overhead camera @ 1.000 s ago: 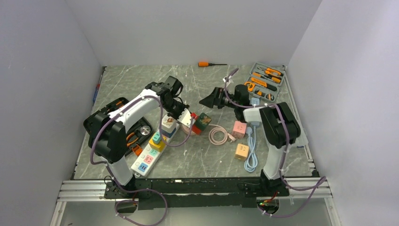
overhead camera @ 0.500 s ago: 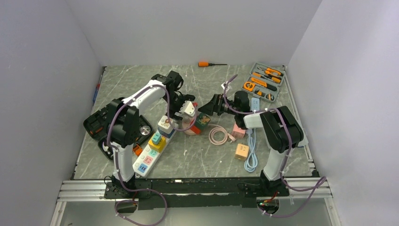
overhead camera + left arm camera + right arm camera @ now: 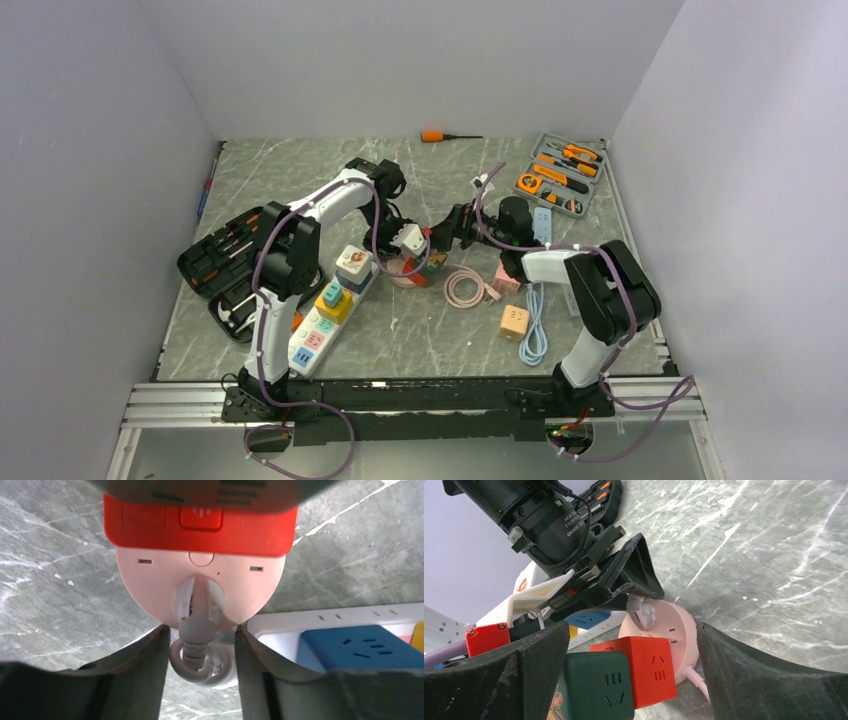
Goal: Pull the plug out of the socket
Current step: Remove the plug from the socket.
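Mostly the worktop (image 3: 290, 175) lies bare toward the back wall, but the middle is crowded. The power strip (image 3: 322, 318) lies just left of the pink socket (image 3: 150, 587), and a coiled cable (image 3: 462, 287) lies near on its right. The white plug (image 3: 197, 611) sits in the round face of the socket. The left fingers (image 3: 132, 677) are closing on it from both sides. The right fingers (image 3: 769, 680) stand wide apart, with a red cube (image 3: 644, 667) and a green cube (image 3: 596, 686) between them; the red cube touches the socket.
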Available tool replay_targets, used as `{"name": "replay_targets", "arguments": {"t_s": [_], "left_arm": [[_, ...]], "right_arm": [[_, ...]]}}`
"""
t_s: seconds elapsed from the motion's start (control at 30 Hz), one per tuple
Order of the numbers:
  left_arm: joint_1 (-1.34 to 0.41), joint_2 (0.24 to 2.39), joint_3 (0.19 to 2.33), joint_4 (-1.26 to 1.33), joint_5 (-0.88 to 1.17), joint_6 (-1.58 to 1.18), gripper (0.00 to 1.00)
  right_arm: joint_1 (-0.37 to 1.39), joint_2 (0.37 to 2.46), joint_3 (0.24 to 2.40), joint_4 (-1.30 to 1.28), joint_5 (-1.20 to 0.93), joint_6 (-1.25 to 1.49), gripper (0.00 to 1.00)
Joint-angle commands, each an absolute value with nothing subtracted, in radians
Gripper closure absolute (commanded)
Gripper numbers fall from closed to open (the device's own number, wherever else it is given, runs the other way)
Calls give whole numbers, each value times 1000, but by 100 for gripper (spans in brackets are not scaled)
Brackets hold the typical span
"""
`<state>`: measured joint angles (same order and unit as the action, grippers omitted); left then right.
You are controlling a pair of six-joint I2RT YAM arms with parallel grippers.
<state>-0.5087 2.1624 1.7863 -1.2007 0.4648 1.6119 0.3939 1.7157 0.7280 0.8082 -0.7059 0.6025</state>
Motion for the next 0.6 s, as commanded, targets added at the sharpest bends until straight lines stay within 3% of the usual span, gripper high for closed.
{"name": "replay_targets", "arguments": {"t_s": [0.0, 0.17, 0.23, 0.43, 0.57], "left_arm": [[-514, 2179, 1809, -1217, 398, 1610, 52], [-521, 2153, 1810, -1191, 414, 1603, 79], [-530, 2138, 1810, -1180, 427, 1593, 99], [-561, 2085, 1787, -1167, 461, 1578, 100], [-564, 1914, 1614, -988, 480, 1611, 100]], "right_arm": [[438, 1614, 701, 802, -714, 543, 0], [466, 1565, 672, 794, -715, 549, 0], [484, 1549, 663, 805, -718, 563, 0], [569, 1503, 637, 761, -675, 530, 0], [541, 1465, 618, 733, -637, 505, 0]]}}
